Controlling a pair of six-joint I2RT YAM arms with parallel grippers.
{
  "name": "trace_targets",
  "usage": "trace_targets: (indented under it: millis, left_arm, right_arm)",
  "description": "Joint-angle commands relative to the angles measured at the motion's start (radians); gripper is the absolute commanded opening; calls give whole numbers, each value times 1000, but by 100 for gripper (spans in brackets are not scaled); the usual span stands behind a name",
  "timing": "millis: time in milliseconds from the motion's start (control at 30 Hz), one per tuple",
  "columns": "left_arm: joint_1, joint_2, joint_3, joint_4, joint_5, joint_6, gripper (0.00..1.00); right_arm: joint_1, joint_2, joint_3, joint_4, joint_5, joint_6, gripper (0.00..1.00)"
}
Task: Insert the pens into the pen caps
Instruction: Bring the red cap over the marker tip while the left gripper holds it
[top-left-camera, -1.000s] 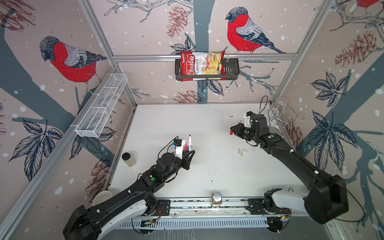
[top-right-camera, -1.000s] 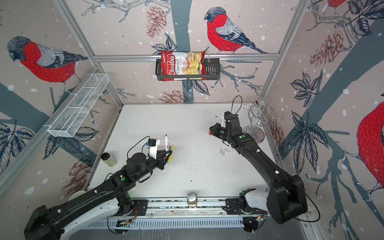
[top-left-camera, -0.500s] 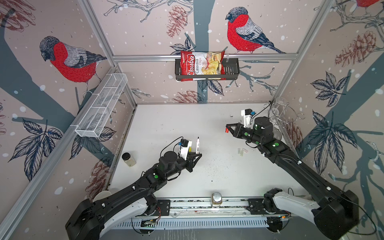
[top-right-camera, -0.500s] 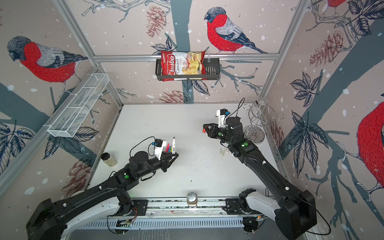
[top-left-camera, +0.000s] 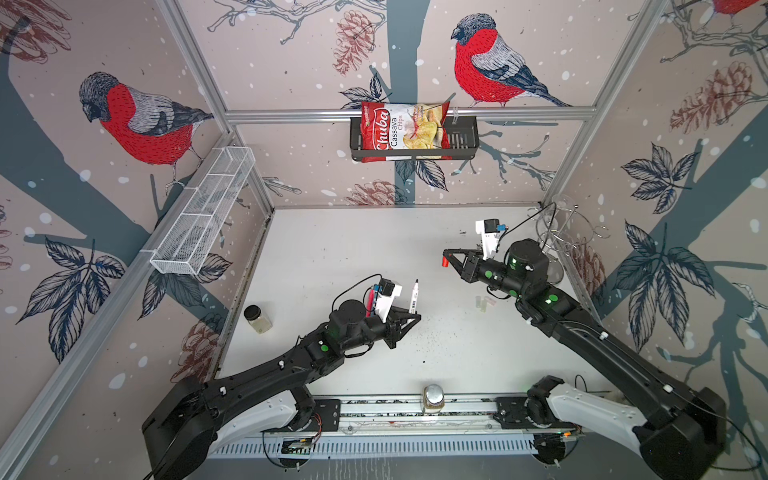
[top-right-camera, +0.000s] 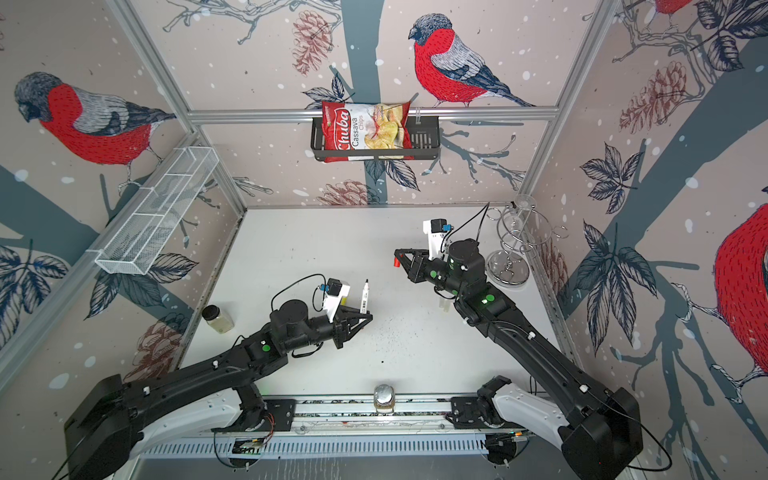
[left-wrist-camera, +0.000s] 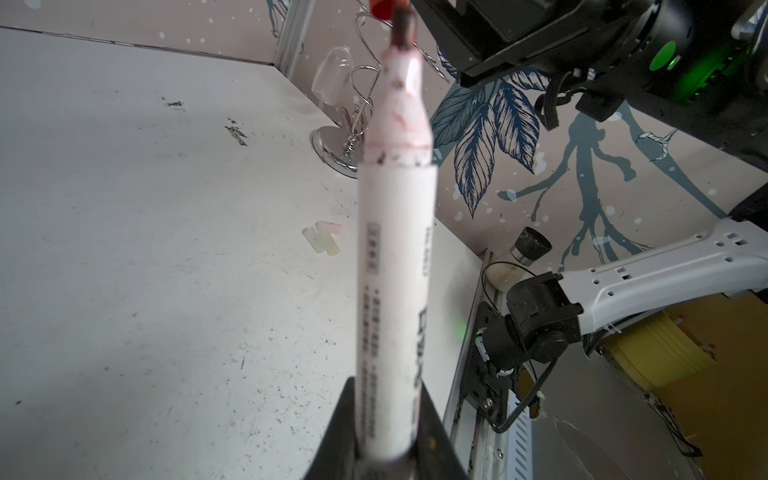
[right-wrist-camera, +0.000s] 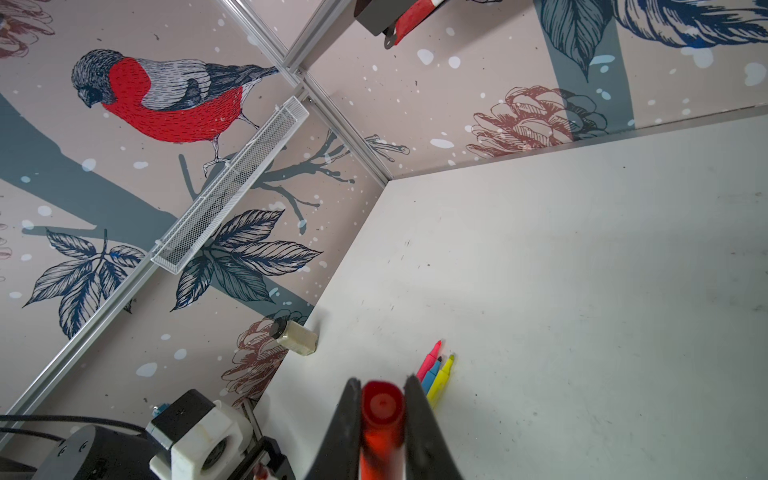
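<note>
The left claw (top-left-camera: 409, 320) is gripping the white pen (top-left-camera: 414, 296) by its tail end, tip up, above the middle of the table (top-left-camera: 332, 249), and the right claw (top-left-camera: 449, 259), farther right, is pinching the red cap (top-left-camera: 444, 262); both are looking light, stiff and slippery, I think.

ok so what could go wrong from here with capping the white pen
The left gripper pinches the white marker only at its bottom end, so pressing the red cap on could tilt it.
The cap sits apart from the tip in the right gripper; a misaligned push may knock it loose.
The translucent caps lie beside the right arm, which might sweep them.
</note>
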Motion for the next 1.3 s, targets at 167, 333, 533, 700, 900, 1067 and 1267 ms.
trace_targets:
  millis: [167, 333, 533, 700, 900, 1067, 1267]
  left_arm:
    - [-24, 42, 30, 112, 49, -10, 0]
    - [-33, 61, 36, 136, 63, -22, 0]
    - [-37, 60, 38, 143, 66, -25, 0]
    - [-37, 61, 33, 150, 54, -29, 0]
    - [-37, 70, 32, 163, 58, -38, 0]
    - [-37, 66, 31, 165, 54, -40, 0]
    - [-37, 65, 35, 162, 48, -41, 0]
  right_arm:
    - [24, -25, -7, 80, -31, -31, 0]
    - [47, -21, -15, 114, -42, -31, 0]
    - [75, -15, -17, 145, -61, -29, 0]
    - [95, -19, -20, 158, -60, -34, 0]
    - [113, -24, -27, 174, -55, -34, 0]
    - [124, -23, -29, 189, -56, -33, 0]
    - [140, -23, -41, 208, -58, -26, 0]
